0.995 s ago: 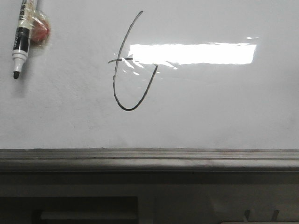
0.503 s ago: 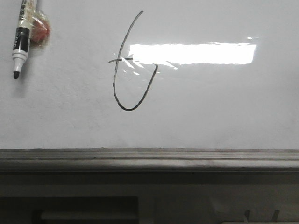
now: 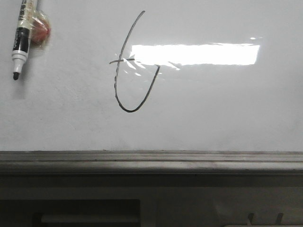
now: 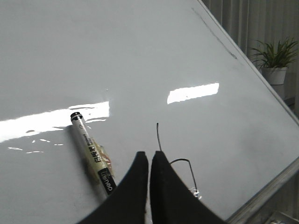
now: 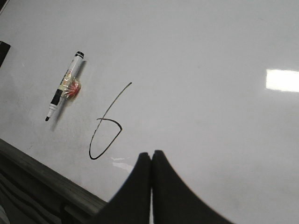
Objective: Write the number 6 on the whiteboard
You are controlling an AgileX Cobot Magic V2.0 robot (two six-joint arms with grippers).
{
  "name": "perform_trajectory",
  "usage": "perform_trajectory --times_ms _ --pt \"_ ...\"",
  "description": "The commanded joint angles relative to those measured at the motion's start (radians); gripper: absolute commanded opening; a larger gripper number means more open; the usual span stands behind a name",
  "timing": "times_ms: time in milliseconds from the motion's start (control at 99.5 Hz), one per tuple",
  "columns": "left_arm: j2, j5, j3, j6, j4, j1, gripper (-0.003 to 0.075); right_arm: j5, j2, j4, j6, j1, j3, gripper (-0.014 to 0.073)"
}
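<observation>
The whiteboard (image 3: 227,109) fills the front view. The number 6 (image 3: 127,110) is a thin black line left of centre: a tall curved stroke and a closed loop whose top line crosses the stroke, partly hidden by glare in the front view. Neither gripper shows in the front view. My left gripper (image 4: 149,154) is shut and empty, off the board, with the 6 (image 4: 158,133) partly hidden behind its fingers. My right gripper (image 5: 152,153) is shut and empty, held off the board to the right of the 6 (image 5: 107,119).
A black-tipped marker (image 3: 20,40) with a red blob beside it sticks to the board at upper left, also in both wrist views (image 4: 93,156) (image 5: 63,91). A grey ledge (image 3: 151,161) runs along the board's lower edge. A potted plant (image 4: 275,58) stands beyond the board's edge.
</observation>
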Motion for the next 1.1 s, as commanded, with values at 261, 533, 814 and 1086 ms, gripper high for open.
perform_trajectory --times_ms 261,533,814,1086 --pt "0.073 -0.143 0.092 -0.605 0.620 0.262 -0.0020 -0.072 0.009 0.008 -0.009 -0.004 -0.025 -0.0065" --pt "0.022 -0.187 0.175 -0.805 0.825 0.541 -0.0020 -0.072 0.009 0.008 -0.009 -0.004 -0.025 -0.0065" --pt "-0.053 -0.157 0.247 -0.799 0.849 0.613 -0.0020 -0.072 0.009 0.008 -0.009 -0.004 -0.025 -0.0065" --pt "-0.055 -0.114 0.249 -0.755 0.819 0.613 -0.0020 -0.076 0.009 0.008 -0.009 -0.004 -0.025 -0.0065"
